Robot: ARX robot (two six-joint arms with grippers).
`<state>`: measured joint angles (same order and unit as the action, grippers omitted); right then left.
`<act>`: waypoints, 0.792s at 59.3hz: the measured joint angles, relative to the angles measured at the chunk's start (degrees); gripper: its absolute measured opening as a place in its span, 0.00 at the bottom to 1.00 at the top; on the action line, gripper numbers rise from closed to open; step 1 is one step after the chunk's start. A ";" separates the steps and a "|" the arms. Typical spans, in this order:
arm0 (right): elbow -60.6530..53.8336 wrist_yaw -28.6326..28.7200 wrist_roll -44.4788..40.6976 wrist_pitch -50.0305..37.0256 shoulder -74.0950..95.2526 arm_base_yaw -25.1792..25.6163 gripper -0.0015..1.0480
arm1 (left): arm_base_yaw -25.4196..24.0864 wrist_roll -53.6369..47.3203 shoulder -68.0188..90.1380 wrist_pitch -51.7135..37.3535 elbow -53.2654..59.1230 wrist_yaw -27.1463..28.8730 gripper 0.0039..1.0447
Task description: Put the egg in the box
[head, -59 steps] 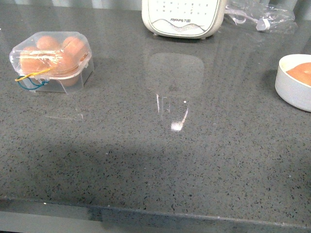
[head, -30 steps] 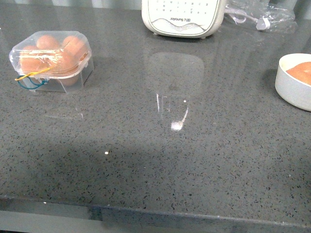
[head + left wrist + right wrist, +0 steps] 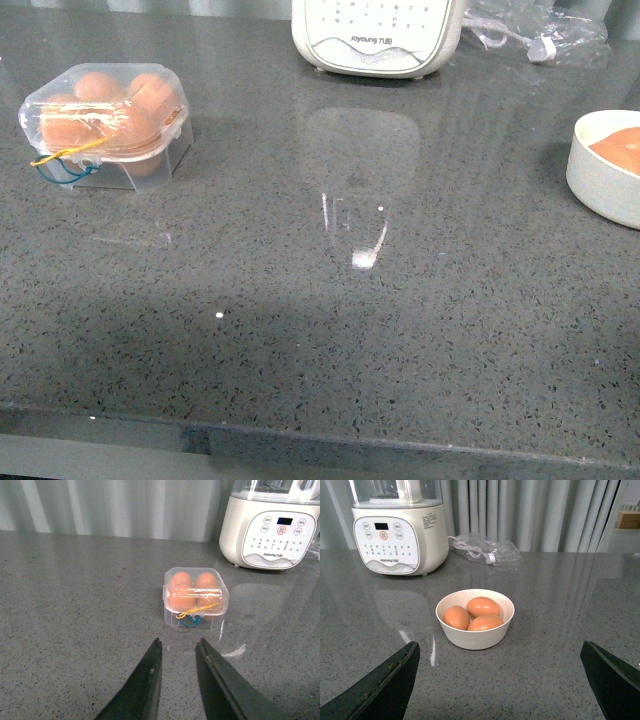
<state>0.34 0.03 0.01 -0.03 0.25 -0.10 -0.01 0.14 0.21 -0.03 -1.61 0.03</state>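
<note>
Jaws empty; three eggs (image 3: 481, 606) in bowl (image 3: 475, 637); box (image 3: 195, 597) lidded.

- Neither arm shows in the front view.
- The left gripper (image 3: 177, 647) hangs above the counter (image 3: 75, 630), its two dark fingers (image 3: 150, 675) set a narrow gap apart, holding nothing.
- The right gripper (image 3: 500, 680) has its fingers (image 3: 395, 672) spread wide, out at the frame's edges, with nothing between them.
</note>
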 joint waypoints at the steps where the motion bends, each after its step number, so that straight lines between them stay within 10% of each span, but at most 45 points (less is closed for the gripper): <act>1: 0.00 0.00 0.00 0.00 0.00 0.02 0.93 | 0.00 0.00 0.00 0.00 0.00 0.00 0.29; 25: 0.00 -0.02 0.00 0.00 0.00 0.00 0.93 | 0.00 -0.02 0.00 0.00 0.00 -0.02 0.94; 47: 0.00 -0.02 -0.02 0.00 0.00 0.00 0.93 | 0.00 -0.02 0.00 0.00 0.00 0.00 0.94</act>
<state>0.34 0.01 -0.01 -0.03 0.25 -0.10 -0.01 0.12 0.21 -0.03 -1.61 0.03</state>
